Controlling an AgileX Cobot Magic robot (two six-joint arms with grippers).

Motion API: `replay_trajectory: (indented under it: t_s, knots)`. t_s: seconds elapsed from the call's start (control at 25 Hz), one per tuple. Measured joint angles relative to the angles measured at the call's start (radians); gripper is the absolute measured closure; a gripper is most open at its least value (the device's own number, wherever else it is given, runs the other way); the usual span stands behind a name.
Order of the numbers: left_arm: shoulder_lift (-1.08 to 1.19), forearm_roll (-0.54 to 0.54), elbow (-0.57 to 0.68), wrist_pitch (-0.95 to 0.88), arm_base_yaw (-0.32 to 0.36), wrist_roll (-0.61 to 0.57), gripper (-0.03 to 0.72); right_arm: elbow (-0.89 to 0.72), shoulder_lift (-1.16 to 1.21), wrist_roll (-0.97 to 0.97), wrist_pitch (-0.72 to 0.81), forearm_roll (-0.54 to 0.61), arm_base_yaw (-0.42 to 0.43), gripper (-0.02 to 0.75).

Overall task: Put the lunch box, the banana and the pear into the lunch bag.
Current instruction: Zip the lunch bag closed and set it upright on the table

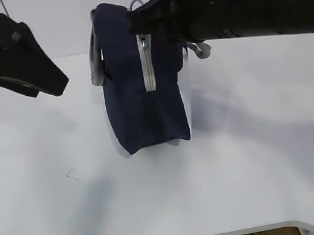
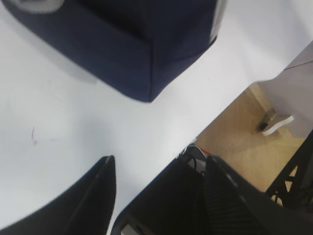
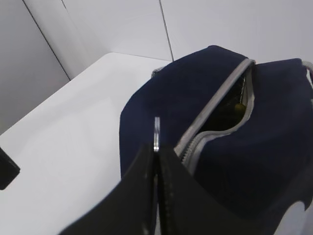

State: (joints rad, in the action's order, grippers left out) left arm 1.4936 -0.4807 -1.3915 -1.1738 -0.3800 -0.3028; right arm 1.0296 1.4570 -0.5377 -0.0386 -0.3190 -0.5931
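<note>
- The lunch bag [image 1: 141,78] stands at the upper centre of the exterior frame on the white desk [image 1: 261,160] — navy fabric, white lower panels showing at its base, a grey webbing handle [image 1: 96,64] at its left edge.
- Its grey zipper [image 1: 147,65] runs down the middle of the face toward the camera; in the right wrist view the zipper [image 3: 220,110] is closed along the near stretch and parted further back, leaving a gap in the upper right of that frame.
- Through that gap something yellowish [image 3: 238,106] shows inside the bag; which item it is cannot be told.
- The right claw [image 3: 157,147], low in the centre of the right wrist frame, is pressed together on the thin metal ring pull [image 3: 157,133], which stands up between its fingertips.
- In the exterior view the right arm reaches in from the upper right to the top of the bag.
- The left claw [image 2: 159,181] hangs spread and holding nothing — its fingers sit at the bottom of the left wrist frame, above bare desk, well apart from the bag's corner [image 2: 146,95].
</note>
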Motion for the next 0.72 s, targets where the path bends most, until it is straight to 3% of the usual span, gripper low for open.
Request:
replay_trajectory:
  t_s: [0.32,0.72]
  knots:
    - [0.086,0.0,0.0,0.152,-0.088,-0.002,0.231,0.004,0.002,-0.037,0.009,0.0,-0.03,0.737]
    - [0.153,0.0,0.0,0.256,-0.095,-0.032,0.234,0.031,0.004,-0.044,0.014,0.0,-0.03,0.737]
